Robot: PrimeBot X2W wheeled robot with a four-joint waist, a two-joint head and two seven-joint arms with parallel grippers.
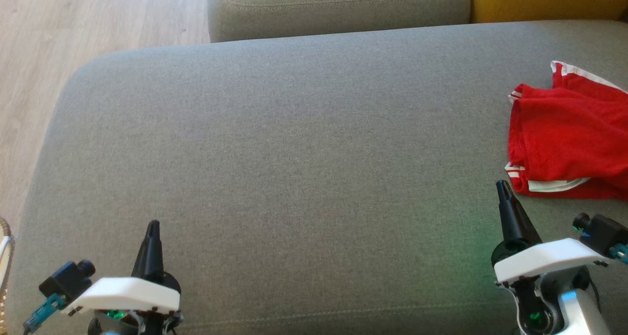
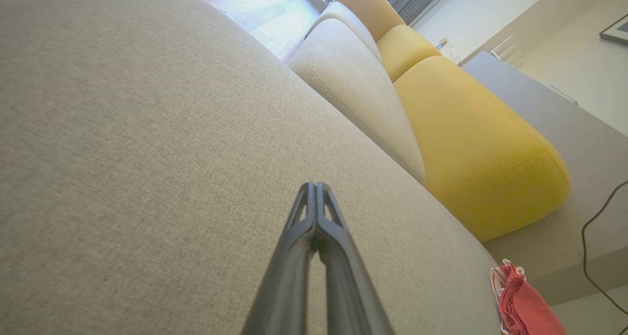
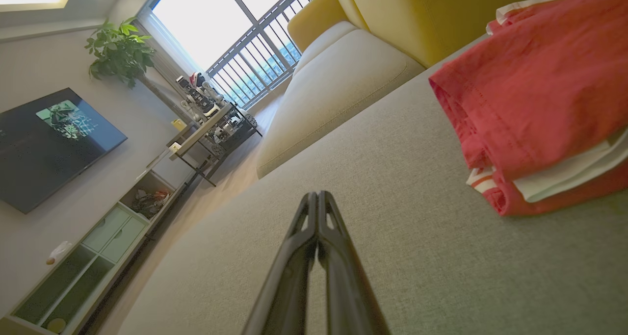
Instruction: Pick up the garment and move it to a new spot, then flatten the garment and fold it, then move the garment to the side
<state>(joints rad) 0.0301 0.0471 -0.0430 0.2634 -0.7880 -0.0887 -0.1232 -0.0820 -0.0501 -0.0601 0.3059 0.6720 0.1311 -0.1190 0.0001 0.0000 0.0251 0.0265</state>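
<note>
The garment [image 1: 569, 141] is red with white trim and lies folded in a loose stack at the right edge of the grey sofa seat [image 1: 294, 143]. It also shows in the right wrist view as the garment [image 3: 535, 94] and small at the bottom right in the left wrist view as the garment [image 2: 522, 305]. My right gripper [image 1: 503, 187] is shut and empty, just left of and below the garment's near corner, apart from it. My left gripper [image 1: 153, 225] is shut and empty at the lower left, far from the garment. Shut tips show for the left gripper [image 2: 315, 185] and the right gripper [image 3: 318, 194].
A grey back cushion [image 1: 338, 6] and a yellow cushion [image 1: 544, 1] stand behind the seat. Wooden floor [image 1: 73, 26] lies to the left. A TV [image 3: 44, 143], a low cabinet [image 3: 98, 242] and a plant [image 3: 117, 55] line the far wall.
</note>
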